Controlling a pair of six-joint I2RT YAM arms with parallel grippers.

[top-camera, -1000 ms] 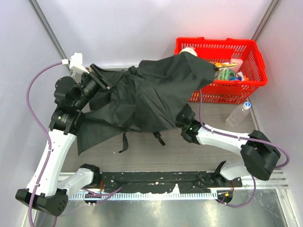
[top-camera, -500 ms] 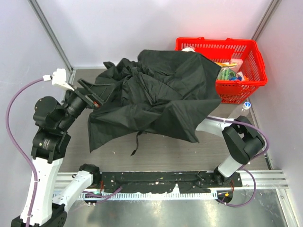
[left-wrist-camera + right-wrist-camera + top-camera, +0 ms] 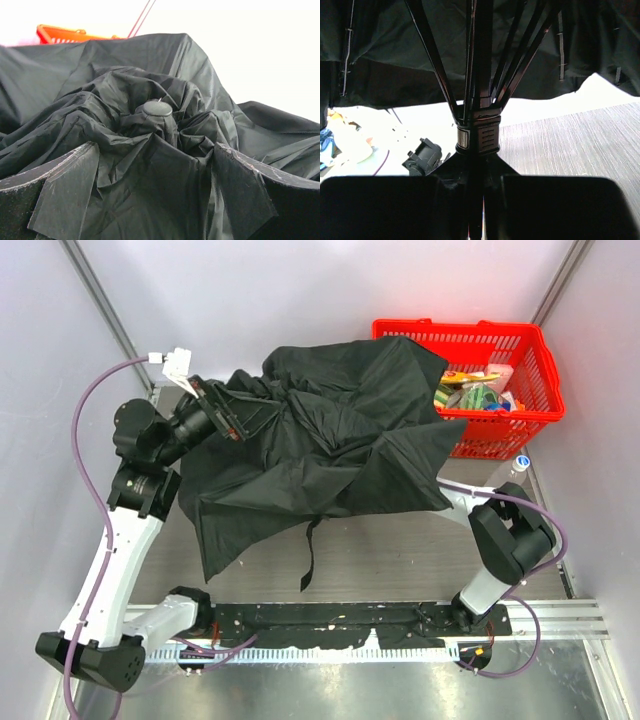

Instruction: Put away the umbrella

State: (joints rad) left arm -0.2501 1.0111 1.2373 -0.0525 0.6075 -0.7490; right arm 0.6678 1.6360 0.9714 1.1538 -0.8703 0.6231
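The umbrella [image 3: 340, 430] is a wide spread of crumpled black fabric over the back half of the table, its far right edge lying over the rim of the red basket [image 3: 505, 345]. My left gripper [image 3: 228, 412] stands open at the canopy's left side. In the left wrist view its fingers [image 3: 67, 192] flank bunched fabric, with the round top cap [image 3: 157, 108] just ahead. From under the canopy, my right gripper [image 3: 482, 205] is shut on the umbrella's shaft just below the runner [image 3: 477, 137], where the ribs fan out. In the top view the fabric hides that gripper.
The red basket holds several packaged items [image 3: 478, 390]. A clear plastic bottle [image 3: 512, 470] lies right of the canopy, near the right wall. A black strap [image 3: 309, 555] hangs from the fabric's front edge. The right arm's elbow [image 3: 510, 540] sits near the front right.
My left gripper has opened, swung out to the left and come back to the canopy. The canopy has shifted left and uncovered more of the basket. The right gripper has risen a little under the canopy.
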